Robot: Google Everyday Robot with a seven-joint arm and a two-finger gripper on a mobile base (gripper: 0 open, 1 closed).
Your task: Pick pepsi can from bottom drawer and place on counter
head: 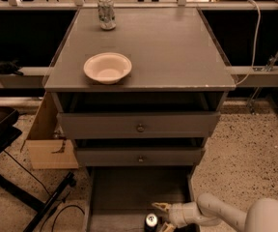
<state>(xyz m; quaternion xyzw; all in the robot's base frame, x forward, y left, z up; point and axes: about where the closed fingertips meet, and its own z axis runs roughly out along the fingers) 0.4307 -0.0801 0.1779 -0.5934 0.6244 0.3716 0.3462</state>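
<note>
- Grey counter [177,52], square and matt, fills the upper middle of the scene; its front edge shows small pale chips.
- On the counter, a white bowl [107,67] sits near the front left, and a pale silver-green can [106,12] stands upright at the back left, well apart from the bowl.
- Directly below the counter, two knobbed drawers [177,124] are stacked and closed.
- Below those, the bottom drawer [129,192] is pulled out toward the camera, its flat grey floor in shadow.
- The pepsi can [151,222] stands upright in the bottom drawer, far below the counter's front edge and right of the drawer's middle, its silver top showing.
- The gripper [161,217] hangs low inside the same drawer, just beside the pepsi can on its right; its fingers [159,206] are spread apart, and whether either touches the can cannot be told.
- A white arm [211,209] reaches in from below and right of the counter.
- Left of the counter and lower, a cardboard box [47,149] leans by the cabinet, with black stand legs [37,202] beyond it.
- Speckled floor [245,153] spreads beneath; a white cable [256,33] drops to the counter's right.
</note>
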